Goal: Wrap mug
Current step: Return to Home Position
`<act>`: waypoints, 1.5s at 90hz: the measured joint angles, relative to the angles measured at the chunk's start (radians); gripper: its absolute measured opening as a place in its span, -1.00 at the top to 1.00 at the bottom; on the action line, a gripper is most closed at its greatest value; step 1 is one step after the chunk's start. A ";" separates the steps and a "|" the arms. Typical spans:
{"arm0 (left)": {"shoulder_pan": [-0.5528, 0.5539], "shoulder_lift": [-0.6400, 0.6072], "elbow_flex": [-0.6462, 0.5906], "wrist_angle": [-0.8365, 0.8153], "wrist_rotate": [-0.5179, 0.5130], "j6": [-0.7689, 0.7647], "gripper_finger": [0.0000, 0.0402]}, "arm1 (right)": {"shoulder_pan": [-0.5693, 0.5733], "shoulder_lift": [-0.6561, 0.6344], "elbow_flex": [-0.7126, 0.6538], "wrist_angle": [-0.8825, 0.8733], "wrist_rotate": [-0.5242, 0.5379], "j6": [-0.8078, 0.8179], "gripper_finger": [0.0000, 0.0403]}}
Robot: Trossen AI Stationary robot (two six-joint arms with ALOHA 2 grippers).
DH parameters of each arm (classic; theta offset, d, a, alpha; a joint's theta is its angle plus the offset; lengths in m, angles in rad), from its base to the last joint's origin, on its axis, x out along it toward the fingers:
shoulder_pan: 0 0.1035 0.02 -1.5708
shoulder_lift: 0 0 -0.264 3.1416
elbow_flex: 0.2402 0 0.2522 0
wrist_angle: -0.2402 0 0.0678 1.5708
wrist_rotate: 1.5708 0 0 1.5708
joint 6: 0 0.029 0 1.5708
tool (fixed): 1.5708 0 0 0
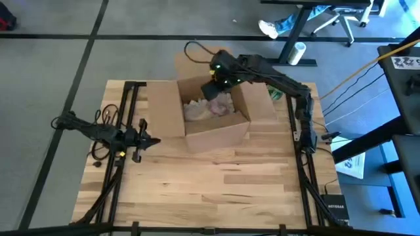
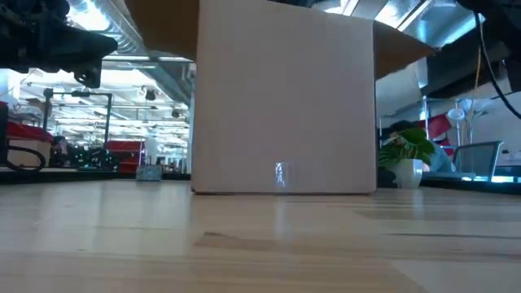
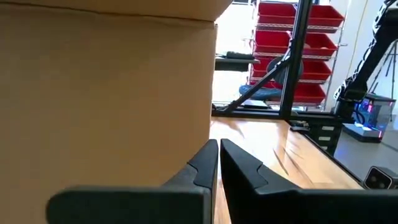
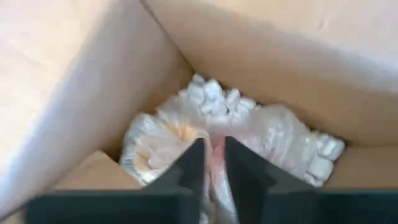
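Open brown corrugated cardboard box (image 1: 216,131) sits mid-table, flaps splayed outward, walls flat and matte. Inside are crinkled clear bubble-wrap bundles (image 1: 210,108), lumpy and whitish. In the right wrist view an orange-yellow tint shows through the wrap on one side (image 4: 163,140) and a pink-red tint just beside it (the mugs themselves are hidden by the wrap). Right gripper (image 1: 211,90) hangs over the box's far side, pointing down into it. Its dark fingers (image 4: 193,162) stand a narrow gap apart above the wrap, released, nothing between them. Left gripper (image 1: 154,141) sits low over the table to the left of the box, near its side wall. In its wrist view the tips (image 3: 219,149) are pressed together, clenched on nothing, with the box's smooth wall (image 3: 106,93) close alongside. The table (image 1: 230,187) is a butcher-block top of pale wooden strips with visible grain, and black frame rails run along both sides. From the low view the box's plain front face (image 2: 285,98) fills the centre of the picture. Room: grey carpet floor (image 1: 52,65), a white office chair (image 1: 341,16) and a person's shoe (image 1: 268,27) beyond the far edge, stacked red plastic bins (image 3: 298,37) on a wire rack, and a leafy green plant in a white pot (image 2: 407,155).
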 joint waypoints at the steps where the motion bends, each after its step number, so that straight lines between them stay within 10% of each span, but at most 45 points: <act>1: 0.000 0.000 0.000 0.000 0.000 0.000 1.00 | 0.002 -0.004 0.000 0.006 0.005 -0.001 0.95; 59: 0.000 0.000 0.000 0.000 0.000 0.000 1.00 | 0.315 -0.296 -0.222 0.108 0.603 -0.004 1.00; 106: 0.000 0.000 0.000 0.000 0.000 0.000 1.00 | 0.640 -0.932 -1.309 0.865 0.728 0.191 1.00; 135: 0.000 0.000 0.000 0.000 0.000 0.000 1.00 | 0.884 -1.056 -1.771 1.108 0.930 0.366 1.00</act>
